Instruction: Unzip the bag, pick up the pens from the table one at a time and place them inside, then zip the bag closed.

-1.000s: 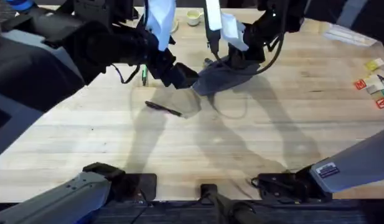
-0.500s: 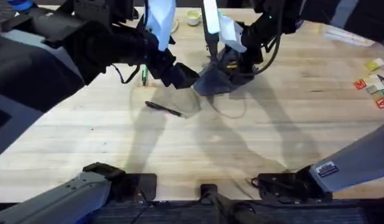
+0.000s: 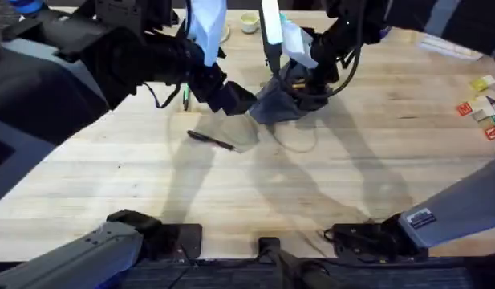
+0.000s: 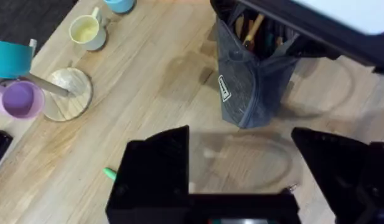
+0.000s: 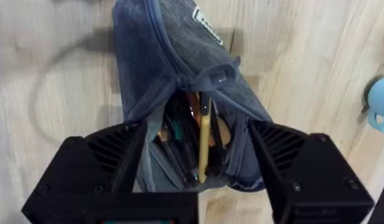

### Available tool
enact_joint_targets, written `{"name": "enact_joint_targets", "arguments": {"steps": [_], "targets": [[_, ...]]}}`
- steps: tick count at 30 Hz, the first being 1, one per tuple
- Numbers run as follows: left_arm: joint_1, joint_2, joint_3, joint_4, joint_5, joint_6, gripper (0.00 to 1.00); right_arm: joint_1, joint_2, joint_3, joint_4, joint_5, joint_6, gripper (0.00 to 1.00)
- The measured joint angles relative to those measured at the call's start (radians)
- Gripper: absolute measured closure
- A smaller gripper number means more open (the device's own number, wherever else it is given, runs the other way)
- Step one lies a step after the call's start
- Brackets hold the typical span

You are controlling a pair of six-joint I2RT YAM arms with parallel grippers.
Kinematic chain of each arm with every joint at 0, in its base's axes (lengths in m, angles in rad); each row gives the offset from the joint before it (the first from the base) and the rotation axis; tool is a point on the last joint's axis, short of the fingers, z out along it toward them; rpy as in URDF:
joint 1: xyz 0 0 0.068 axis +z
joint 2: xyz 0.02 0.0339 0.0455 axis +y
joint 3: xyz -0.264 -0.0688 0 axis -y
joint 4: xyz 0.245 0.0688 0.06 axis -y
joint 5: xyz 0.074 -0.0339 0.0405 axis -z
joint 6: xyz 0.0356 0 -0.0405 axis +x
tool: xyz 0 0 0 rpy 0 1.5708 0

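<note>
Grey-blue fabric of the bag [image 3: 281, 100] sits on the far middle of the table [image 3: 327, 185], and you can see it bunched and raised at its far end, where the right gripper [image 3: 299, 80] is on it. In the right wrist view the bag [image 5: 179, 106] is open at the end nearest the fingers, with a yellow pencil and several darker sticks showing inside the mouth, and the zip pull lies across the opening. Your right gripper's [image 5: 192, 158] jaws stand spread, one finger on each side of the open mouth, touching or just beside the fabric; you cannot tell which. The left gripper [image 3: 235, 98] hangs just left of the bag, and in the left wrist view its fingers [image 4: 160, 171] are spread with nothing between them, bare wood showing in the gap. The black pen [image 3: 210, 140] lies on the table nearer than the left gripper, angled. The green pen [image 3: 185, 99] lies farther left, partly hidden under the left arm; its tip shows beside the left finger [image 4: 109, 173].
</note>
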Motion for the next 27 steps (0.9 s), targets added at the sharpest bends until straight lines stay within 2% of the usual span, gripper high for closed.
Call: {"name": "enact_joint_targets", "arguments": {"steps": [8,14,18,22,27], "targets": [[0.000,0.000,0.000,0.010,-0.149,-0.185,0.008,0.000,-0.019,0.000,-0.006,0.002,0.096,0.006],[0.007,0.000,0.000,0.008,-0.283,-0.327,0.007,0.000,-0.147,0.000,-0.009,0.000,0.248,0.006],[0.040,0.000,0.000,0.004,-0.394,-0.431,0.007,0.000,-0.245,0.000,-0.009,0.000,0.359,0.005],[0.077,0.000,0.000,0.004,-0.484,-0.485,0.008,0.000,-0.318,0.000,-0.009,-0.001,0.458,0.006],[0.123,0.004,0.000,0.013,-0.551,-0.509,0.008,0.000,-0.386,0.000,-0.010,-0.004,0.575,0.005]]}}
